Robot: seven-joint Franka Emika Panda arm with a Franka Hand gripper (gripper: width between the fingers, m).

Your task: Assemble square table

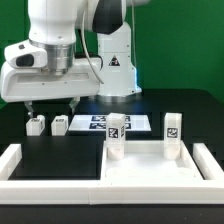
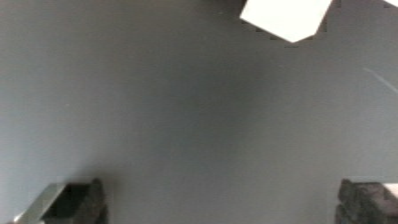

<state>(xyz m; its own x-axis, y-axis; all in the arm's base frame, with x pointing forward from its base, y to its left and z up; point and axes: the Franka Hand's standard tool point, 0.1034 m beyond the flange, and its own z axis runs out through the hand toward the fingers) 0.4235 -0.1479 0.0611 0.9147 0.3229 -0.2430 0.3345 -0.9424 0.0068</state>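
The pincer [image 1: 51, 103] hangs spread and empty above the bench [image 1: 85, 140]. One loose leg [image 1: 35, 126] and a second leg [image 1: 59, 124] lie just below it; in the wrist view a leg corner [image 2: 285, 18] sits outside the fingers' gap. The square tabletop [image 1: 150, 170] lies toward the exterior view's right.

The black desk [image 1: 70, 150] holds a flat marker board [image 1: 90, 122] at the back. A small white leg [image 1: 35, 126] and another leg [image 1: 59, 124] lie beside it. The white square slab [image 1: 150, 165] sits nearer, by a long white rail [image 1: 50, 188].
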